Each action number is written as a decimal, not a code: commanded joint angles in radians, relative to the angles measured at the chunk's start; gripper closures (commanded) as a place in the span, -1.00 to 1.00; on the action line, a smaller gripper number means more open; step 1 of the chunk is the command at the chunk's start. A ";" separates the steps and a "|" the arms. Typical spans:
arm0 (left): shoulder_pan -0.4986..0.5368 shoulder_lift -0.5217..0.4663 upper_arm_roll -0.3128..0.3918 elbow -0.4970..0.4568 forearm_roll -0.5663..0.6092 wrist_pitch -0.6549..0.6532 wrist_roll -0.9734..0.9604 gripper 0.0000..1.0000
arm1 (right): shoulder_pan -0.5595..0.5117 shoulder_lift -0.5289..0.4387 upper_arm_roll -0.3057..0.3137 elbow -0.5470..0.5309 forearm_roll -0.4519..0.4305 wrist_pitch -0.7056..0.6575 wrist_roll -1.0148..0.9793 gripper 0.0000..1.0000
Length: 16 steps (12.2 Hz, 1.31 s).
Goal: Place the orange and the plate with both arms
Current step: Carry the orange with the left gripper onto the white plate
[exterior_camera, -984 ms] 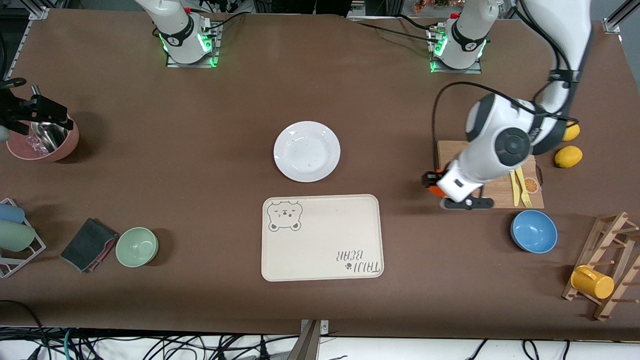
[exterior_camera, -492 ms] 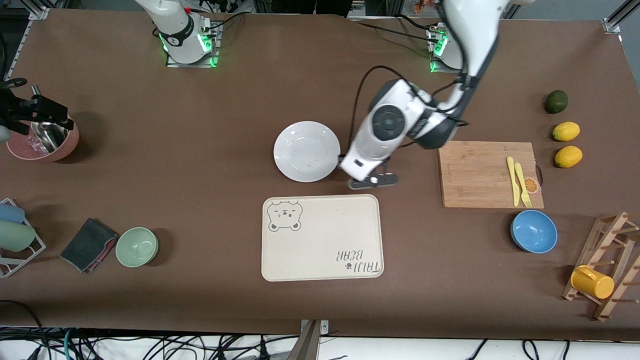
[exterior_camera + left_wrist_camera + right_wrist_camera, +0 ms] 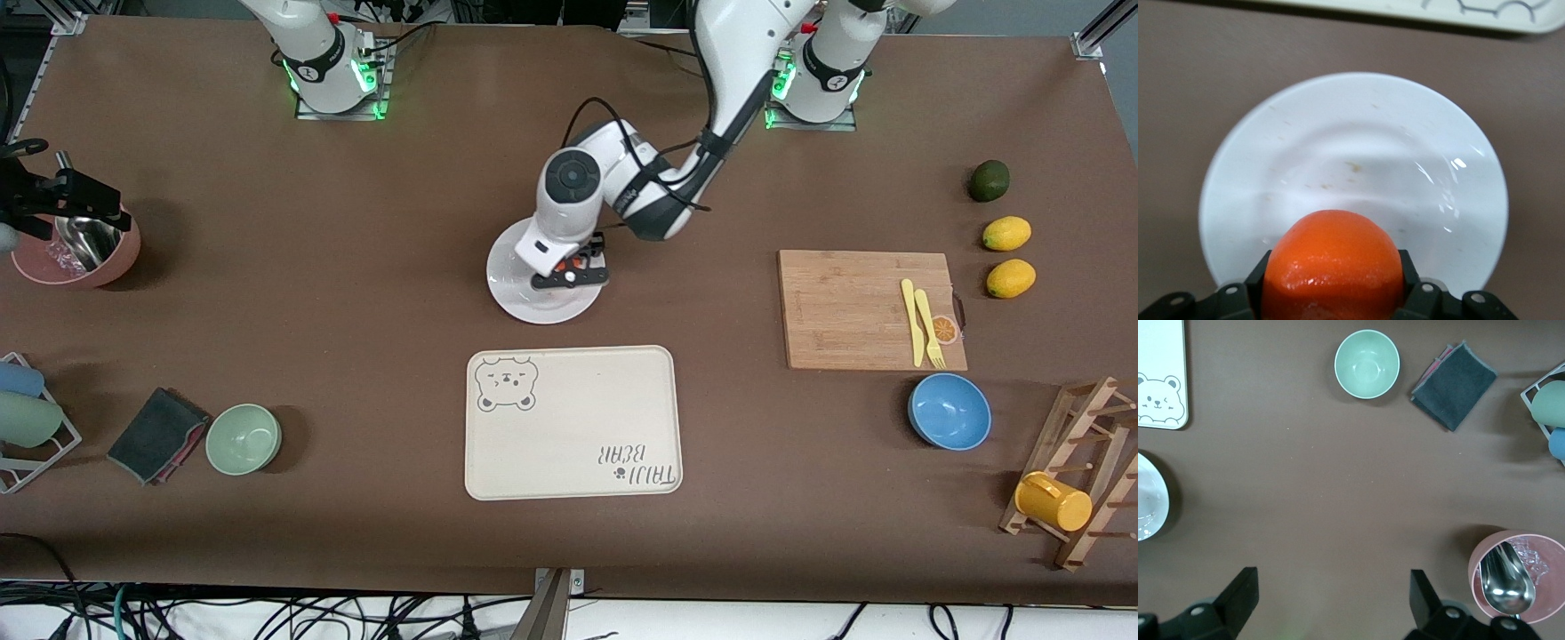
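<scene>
My left gripper (image 3: 573, 269) is shut on the orange (image 3: 580, 262) and holds it just over the white plate (image 3: 520, 298), above the plate's side toward the left arm's end. In the left wrist view the orange (image 3: 1333, 263) sits between the black fingers (image 3: 1255, 280), with the plate (image 3: 1358, 153) right below it. The plate lies mid-table, farther from the front camera than the bear-print tray (image 3: 573, 422). My right gripper (image 3: 1331, 590) is open and empty, high over bare table; it shows at the left edge of the front view. The plate's edge also shows in the right wrist view (image 3: 1148, 500).
A cutting board (image 3: 845, 307) with yellow knife and fork, a blue bowl (image 3: 949, 411), two lemons (image 3: 1006, 234), an avocado (image 3: 989, 180) and a mug rack (image 3: 1080, 471) stand toward the left arm's end. A green bowl (image 3: 244, 438), cloth (image 3: 157, 436) and pink bowl (image 3: 76, 249) stand toward the right arm's end.
My left gripper has carried the orange from the edge of the cutting board across to over the plate. The right arm has not moved.
</scene>
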 commanded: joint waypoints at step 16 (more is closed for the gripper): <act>0.111 -0.070 0.023 0.082 -0.004 -0.152 0.002 -1.00 | 0.000 -0.018 0.004 -0.017 0.001 0.013 -0.010 -1.00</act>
